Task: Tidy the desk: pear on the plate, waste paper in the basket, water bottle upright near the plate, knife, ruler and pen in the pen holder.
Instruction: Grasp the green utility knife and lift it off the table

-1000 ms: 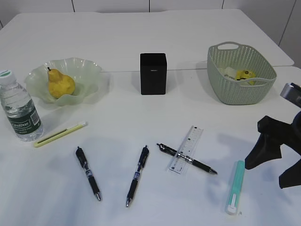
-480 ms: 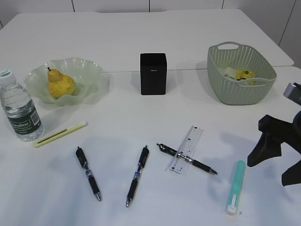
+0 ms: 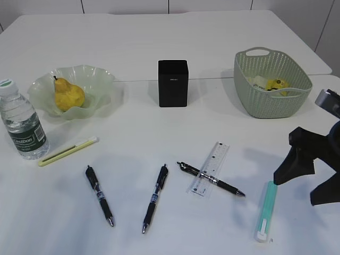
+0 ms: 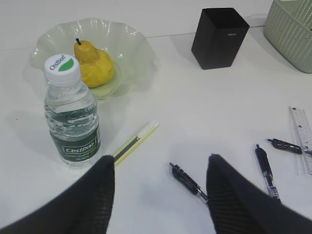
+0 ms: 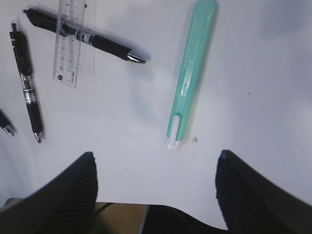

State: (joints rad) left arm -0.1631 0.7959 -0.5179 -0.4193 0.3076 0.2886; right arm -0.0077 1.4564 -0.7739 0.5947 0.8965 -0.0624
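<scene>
r gripper (image 3: 305, 186) open nr teal knife (image 3: 265, 210)

A big white counter (image 3: 159, 48) fills the frame under soft even light, with white wall panels (image 3: 212, 5) along the top edge.

Bright even light, soft shadows, sharp focus throughout.
</scene>
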